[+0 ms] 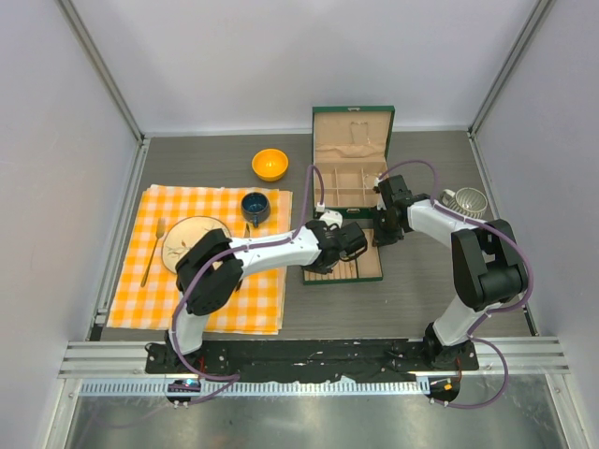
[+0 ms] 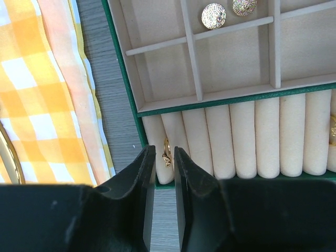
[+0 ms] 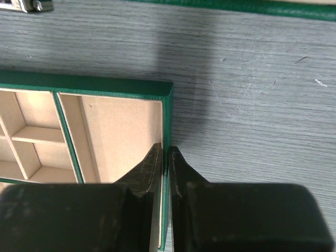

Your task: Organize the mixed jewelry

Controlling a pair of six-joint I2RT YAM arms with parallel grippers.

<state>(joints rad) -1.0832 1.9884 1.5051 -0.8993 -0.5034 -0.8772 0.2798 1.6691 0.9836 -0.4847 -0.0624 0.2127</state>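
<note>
Left gripper [image 2: 165, 151]: I am seeing it hovering over the left end of the cream ring rolls in the green jewelry box [image 2: 236, 100]. The arm is stretching rightward across the orange checked cloth [image 2: 31, 105]. The fingers are standing a narrow gap apart, clamping nothing.
Small gold ring-like piece [image 2: 167, 152]: sitting in the slot between the first rolls, just beyond those fingertips.
Pair of round gold studs [image 2: 213, 16]: lying in a divided compartment farther in.
Another gold piece [image 2: 333, 131]: showing among the rolls at the right edge.
Right gripper [image 3: 166, 151]: arm bending leftward toward the box's right side, fingers pinching its green side wall.
</note>
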